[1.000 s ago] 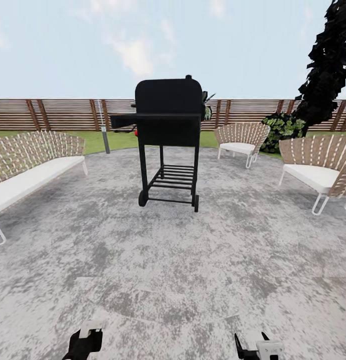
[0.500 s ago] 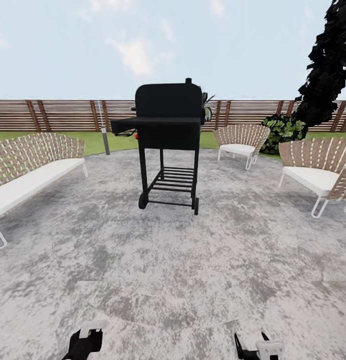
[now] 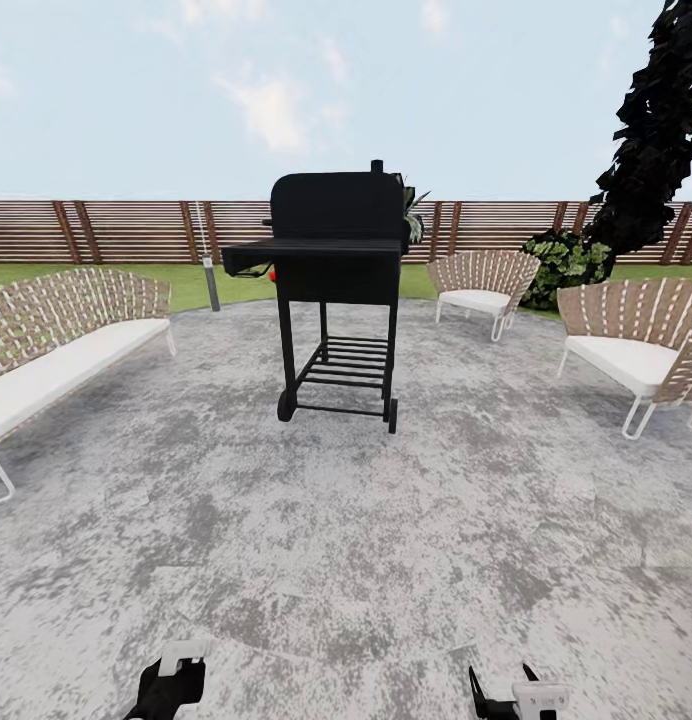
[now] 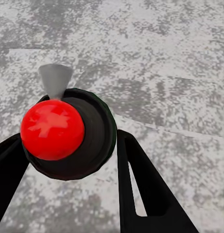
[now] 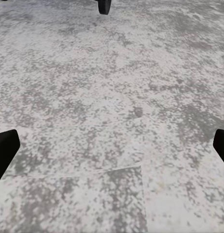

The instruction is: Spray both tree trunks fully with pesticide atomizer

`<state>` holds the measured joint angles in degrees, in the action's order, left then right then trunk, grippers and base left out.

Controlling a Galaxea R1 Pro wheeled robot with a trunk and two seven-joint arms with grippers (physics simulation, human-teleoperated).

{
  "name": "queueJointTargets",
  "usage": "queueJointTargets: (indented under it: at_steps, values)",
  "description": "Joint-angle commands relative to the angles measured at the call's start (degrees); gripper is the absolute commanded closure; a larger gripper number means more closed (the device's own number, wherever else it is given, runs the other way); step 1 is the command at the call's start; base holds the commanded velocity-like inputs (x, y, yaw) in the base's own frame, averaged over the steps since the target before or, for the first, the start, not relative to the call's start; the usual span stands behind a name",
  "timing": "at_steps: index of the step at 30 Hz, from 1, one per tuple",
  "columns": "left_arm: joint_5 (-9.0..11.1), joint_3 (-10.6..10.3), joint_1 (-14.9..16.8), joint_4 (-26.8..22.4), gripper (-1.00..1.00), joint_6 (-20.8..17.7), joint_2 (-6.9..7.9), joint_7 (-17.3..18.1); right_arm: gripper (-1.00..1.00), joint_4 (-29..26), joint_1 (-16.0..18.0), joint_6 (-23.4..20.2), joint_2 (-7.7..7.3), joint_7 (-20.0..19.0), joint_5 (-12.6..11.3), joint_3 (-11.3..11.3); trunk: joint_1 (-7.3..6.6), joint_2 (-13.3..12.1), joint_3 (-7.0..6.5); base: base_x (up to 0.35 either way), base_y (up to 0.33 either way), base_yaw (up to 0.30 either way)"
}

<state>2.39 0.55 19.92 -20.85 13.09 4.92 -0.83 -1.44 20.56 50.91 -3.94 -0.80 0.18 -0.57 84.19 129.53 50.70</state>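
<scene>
The slim black pesticide atomizer with its red top (image 4: 53,129) sits clamped between the left gripper's (image 3: 171,685) jaws; the right gripper's (image 5: 112,145) jaws gape wide, empty. The black wheeled barbecue grill (image 3: 336,290) stands dead ahead on the grey mottled paving (image 3: 386,520), so driving straight on risks a bump that jars the bottle loose.

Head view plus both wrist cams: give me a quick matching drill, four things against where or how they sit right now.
Things:
1. pesticide atomizer
2. grill
3. long bench
4. right gripper

States:
A. standing mid-paving, straight ahead
B. fingers spread wide over bare floor
C. along the paving's left edge
D. between the left gripper fingers, red top toward the camera

Pairs: 1-D, 2-A, 3-C, 4-B
</scene>
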Motion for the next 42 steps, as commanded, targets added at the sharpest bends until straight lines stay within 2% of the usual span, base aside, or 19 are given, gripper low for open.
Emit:
queueJointTargets:
  at_steps: [1,11,18,27,42]
  values:
    - [0.2,0.0,0.0,0.0,1.00,0.2,-0.04,0.0,-1.00,0.0,0.0,0.2,-0.01,-0.1,0.0,0.0,-0.01,0.0,0.05,0.000,0.000,0.000]
    - [0.2,0.0,0.0,0.0,1.00,0.5,-0.09,0.0,-1.00,0.0,0.0,0.2,-0.01,-0.1,0.0,0.0,-0.01,0.0,0.05,-0.016,0.024,0.000]
    - [0.2,0.0,0.0,0.0,1.00,0.4,-0.09,-0.1,-1.00,0.0,0.1,0.2,-0.01,-0.1,0.0,0.0,-0.01,0.0,0.07,-0.118,0.251,0.000]
    - [0.2,0.0,0.0,0.0,1.00,0.5,-0.08,-0.1,-1.00,0.0,0.1,0.2,0.08,0.0,-0.1,0.0,-0.01,0.0,0.78,-0.140,0.271,0.000]
    - [0.2,0.0,0.0,-0.1,1.00,0.4,-0.09,-0.1,-1.00,0.0,0.1,0.2,0.08,0.0,-0.1,0.0,-0.23,-0.4,1.97,-0.013,0.020,0.000]
